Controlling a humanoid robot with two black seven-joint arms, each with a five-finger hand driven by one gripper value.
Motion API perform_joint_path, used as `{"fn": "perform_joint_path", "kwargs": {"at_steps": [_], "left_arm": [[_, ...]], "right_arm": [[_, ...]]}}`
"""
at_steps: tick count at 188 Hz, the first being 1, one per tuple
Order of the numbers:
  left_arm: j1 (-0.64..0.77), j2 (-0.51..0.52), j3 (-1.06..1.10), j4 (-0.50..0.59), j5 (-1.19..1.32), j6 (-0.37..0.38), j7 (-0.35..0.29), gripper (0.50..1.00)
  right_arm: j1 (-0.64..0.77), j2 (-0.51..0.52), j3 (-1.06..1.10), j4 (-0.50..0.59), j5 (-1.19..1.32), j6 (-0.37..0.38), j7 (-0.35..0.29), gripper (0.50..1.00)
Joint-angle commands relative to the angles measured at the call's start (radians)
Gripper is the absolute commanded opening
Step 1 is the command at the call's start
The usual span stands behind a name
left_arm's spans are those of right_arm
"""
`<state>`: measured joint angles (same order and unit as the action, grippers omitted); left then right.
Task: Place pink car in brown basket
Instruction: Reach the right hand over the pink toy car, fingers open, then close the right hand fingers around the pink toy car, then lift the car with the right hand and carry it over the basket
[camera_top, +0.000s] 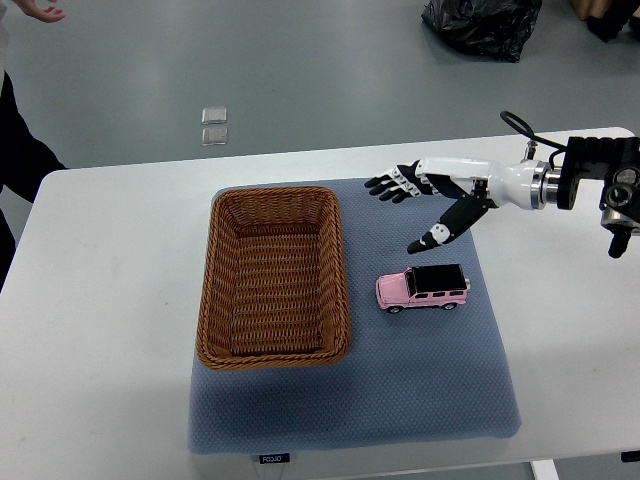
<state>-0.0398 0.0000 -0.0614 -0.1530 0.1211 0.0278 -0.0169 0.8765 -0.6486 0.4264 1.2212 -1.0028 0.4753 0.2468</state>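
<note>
Looking at this one, we'd say we're at the reach stage: the right hand (432, 200) hangs above the blue mat (440, 390) with fingers spread and thumb angled down, holding nothing. The pink car (423, 288) sits on the mat just below that thumb, untouched, right beside the brown basket (272, 276), whose inside shows nothing. Next move, as we read it, is dropping the hand lower and closing around the car's body, then lifting it over the basket's near wall. Nothing really blocks the path. Other stuff around: a black bag (481, 24) and two small clear squares (214, 125) on the floor, plus a person's hand (40, 11) at the top-left corner, well away. We see no left arm.
</note>
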Motion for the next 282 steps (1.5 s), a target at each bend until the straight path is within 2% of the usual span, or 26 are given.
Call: {"fn": "perform_joint_path", "kwargs": {"at_steps": [1, 19, 50, 60, 61, 69, 126, 169, 175, 182, 186, 208, 232, 282], "left_arm": [[0.000, 0.000, 0.000, 0.000, 0.000, 0.000, 0.000, 1.000], [0.000, 0.000, 0.000, 0.000, 0.002, 0.000, 0.000, 1.000], [0.000, 0.000, 0.000, 0.000, 0.000, 0.000, 0.000, 1.000], [0.000, 0.000, 0.000, 0.000, 0.000, 0.000, 0.000, 1.000], [0.000, 0.000, 0.000, 0.000, 0.000, 0.000, 0.000, 1.000], [0.000, 0.000, 0.002, 0.001, 0.000, 0.000, 0.000, 1.000], [0.000, 0.000, 0.000, 0.000, 0.000, 0.000, 0.002, 1.000], [0.000, 0.000, 0.002, 0.001, 0.000, 0.000, 0.002, 1.000], [0.000, 0.000, 0.002, 0.003, 0.000, 0.000, 0.002, 1.000], [0.000, 0.000, 0.002, 0.003, 0.000, 0.000, 0.002, 1.000], [0.000, 0.000, 0.002, 0.003, 0.000, 0.000, 0.002, 1.000], [0.000, 0.000, 0.002, 0.003, 0.000, 0.000, 0.002, 1.000], [0.000, 0.000, 0.002, 0.003, 0.000, 0.000, 0.002, 1.000], [0.000, 0.000, 0.002, 0.003, 0.000, 0.000, 0.002, 1.000]], "right_arm": [[-0.025, -0.045, -0.074, 0.058, -0.072, -0.066, 0.011, 0.907], [-0.070, -0.045, -0.077, 0.058, -0.106, -0.103, 0.043, 0.905], [-0.108, -0.029, -0.078, 0.050, -0.143, -0.178, 0.046, 0.897], [-0.108, -0.029, -0.078, 0.050, -0.143, -0.178, 0.046, 0.897], [-0.114, -0.022, -0.083, 0.044, -0.157, -0.205, 0.046, 0.895], [-0.119, -0.016, -0.087, 0.038, -0.168, -0.218, 0.046, 0.893], [-0.157, 0.009, -0.092, -0.008, -0.235, -0.254, 0.045, 0.862], [-0.171, 0.017, -0.092, -0.032, -0.260, -0.264, 0.048, 0.766], [-0.172, 0.020, -0.092, -0.032, -0.263, -0.264, 0.049, 0.742], [-0.174, 0.023, -0.092, -0.034, -0.264, -0.264, 0.051, 0.672], [-0.175, 0.024, -0.092, -0.034, -0.266, -0.265, 0.052, 0.656], [-0.182, 0.029, -0.094, -0.045, -0.267, -0.268, 0.063, 0.603], [-0.180, 0.027, -0.092, -0.054, -0.293, -0.277, 0.094, 0.509], [-0.156, -0.026, -0.075, -0.040, -0.278, -0.270, 0.109, 0.500]]}}
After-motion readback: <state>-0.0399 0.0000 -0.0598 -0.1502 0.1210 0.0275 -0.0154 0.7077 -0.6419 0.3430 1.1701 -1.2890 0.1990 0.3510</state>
